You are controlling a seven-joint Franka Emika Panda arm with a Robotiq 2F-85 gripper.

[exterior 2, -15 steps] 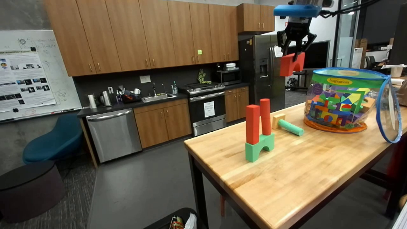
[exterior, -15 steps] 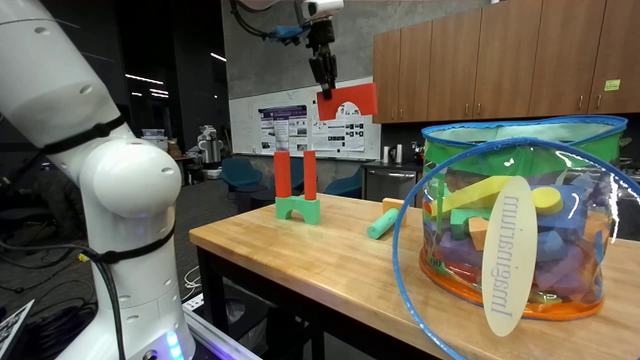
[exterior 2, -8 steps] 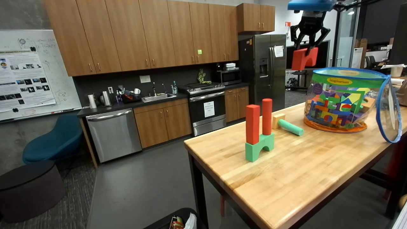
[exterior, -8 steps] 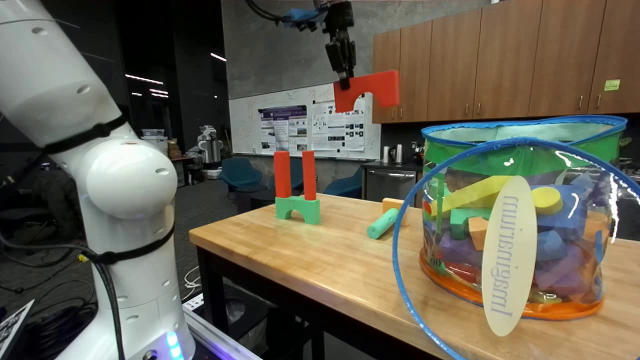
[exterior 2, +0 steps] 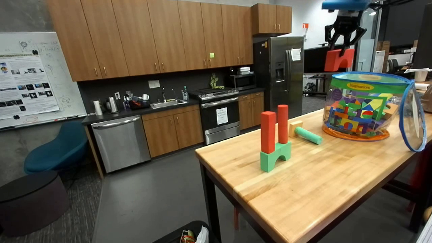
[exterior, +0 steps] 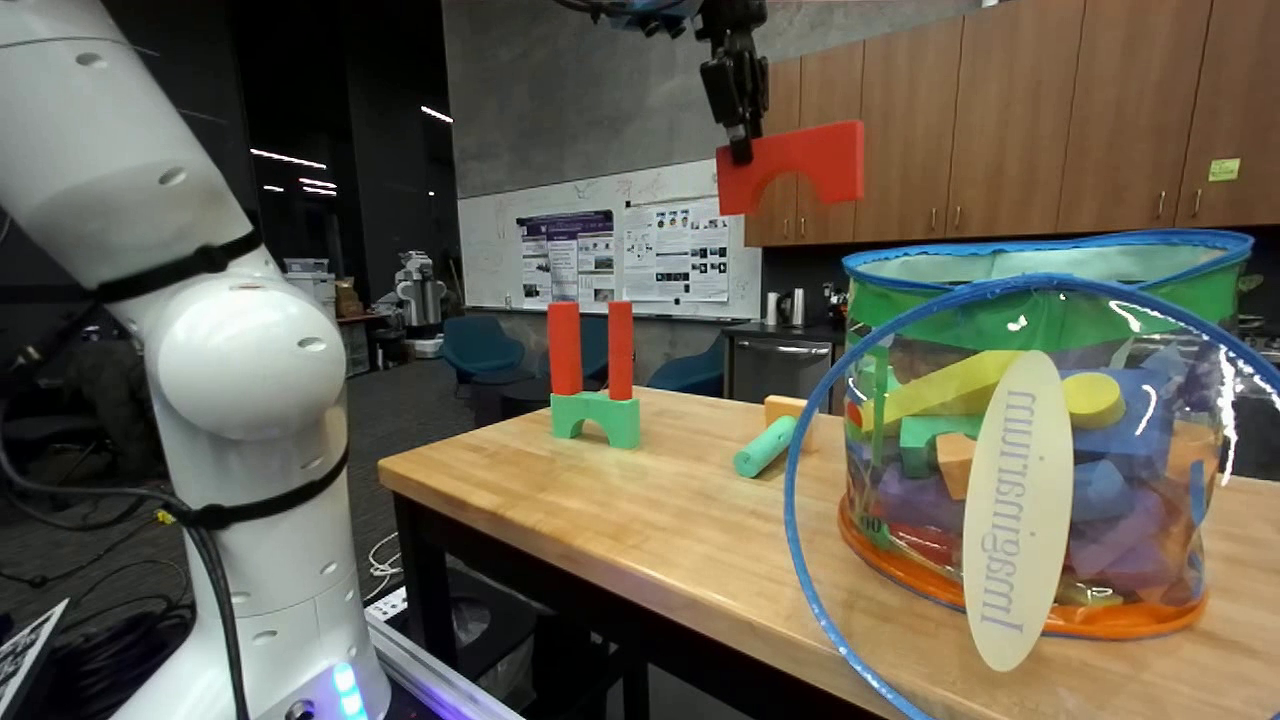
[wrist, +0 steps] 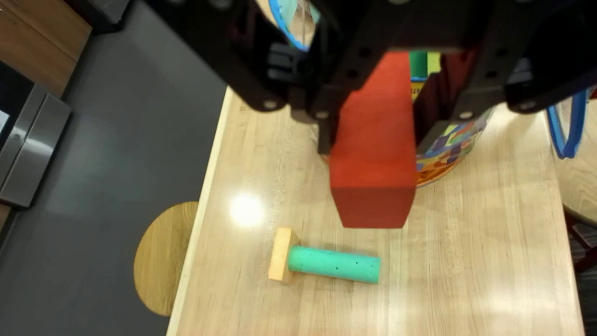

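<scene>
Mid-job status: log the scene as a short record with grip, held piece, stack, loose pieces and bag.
Grip: gripper closed on the red arch, near one end
Held piece: in the air above the table, cutout facing down
Stack: red post and red cylinder upright on the green arch
Loose pieces: green cylinder on its side, one end seemingly against the tan block
Bag: open, mixed blocks inside, lid hanging at its side
</scene>
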